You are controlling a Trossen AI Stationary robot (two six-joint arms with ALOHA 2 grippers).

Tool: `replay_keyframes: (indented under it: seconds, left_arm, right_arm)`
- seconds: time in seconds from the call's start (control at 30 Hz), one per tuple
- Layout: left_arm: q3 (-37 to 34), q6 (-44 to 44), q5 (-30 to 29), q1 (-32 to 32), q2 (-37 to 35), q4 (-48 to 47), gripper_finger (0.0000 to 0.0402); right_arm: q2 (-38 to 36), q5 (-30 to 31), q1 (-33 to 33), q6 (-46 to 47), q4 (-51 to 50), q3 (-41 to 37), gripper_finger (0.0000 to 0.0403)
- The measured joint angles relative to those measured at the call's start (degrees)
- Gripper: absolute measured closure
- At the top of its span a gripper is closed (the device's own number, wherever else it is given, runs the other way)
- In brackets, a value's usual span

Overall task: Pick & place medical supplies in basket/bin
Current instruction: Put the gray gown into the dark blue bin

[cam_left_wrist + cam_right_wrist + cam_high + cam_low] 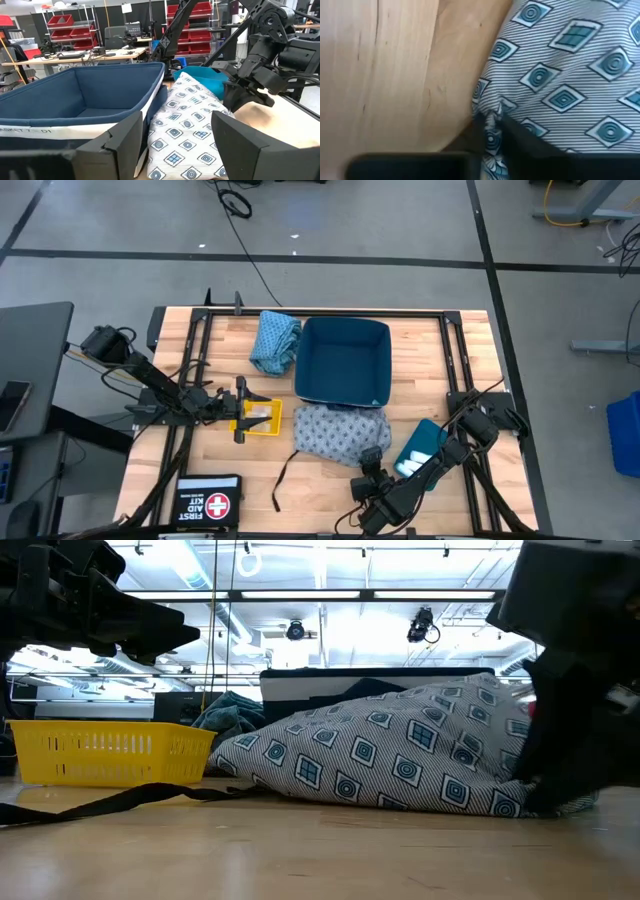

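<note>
We saw the right gripper (371, 463) low on the table, at the near edge of the grey-blue cloth (340, 432). In the right wrist view, its dark fingers were pressed together on a small fold of that cloth (492, 125), right at the hem. Bare wood lay beside the hem there. A dark strap (282, 476) from the cloth trailed toward the near edge of the table (330, 498).

The grey-blue cloth lay just in front of the blue bin (343, 360), touching its near wall. The bin was open on top. The teal-blue cloth (274, 341) lay bunched up against the bin's left wall.

The left gripper (240, 412) was over the small yellow basket (258, 418), left of the grey-blue cloth. In the left wrist view, its fingers (117, 145) were spread wide, with nothing between them.

A teal tray (421, 448) with small white things in it lay under the right arm, near the table's right rail. A first aid kit (208, 502) sat at the near left edge. There was open wood between the kit and the strap.
</note>
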Motion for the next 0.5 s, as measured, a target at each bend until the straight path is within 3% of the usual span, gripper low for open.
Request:
replay_keyframes:
  seconds: [0.07, 0.3, 0.5]
  left_arm:
    - [0.0, 0.0, 0.0, 0.0, 0.0, 0.0, 0.0177]
    - [0.0, 0.0, 0.0, 0.0, 0.0, 0.0, 0.0177]
    - [0.0, 0.0, 1.3, 0.0, 0.0, 0.1, 0.0177]
  right_arm:
    - [0.0, -0.2, 0.0, 1.0, 0.0, 0.0, 0.0385]
    - [0.6, 3.4, 1.0, 3.8, -1.7, 2.1, 0.0394]
    - [0.5, 6.4, 1.4, 1.2, -5.4, 11.0, 0.0394]
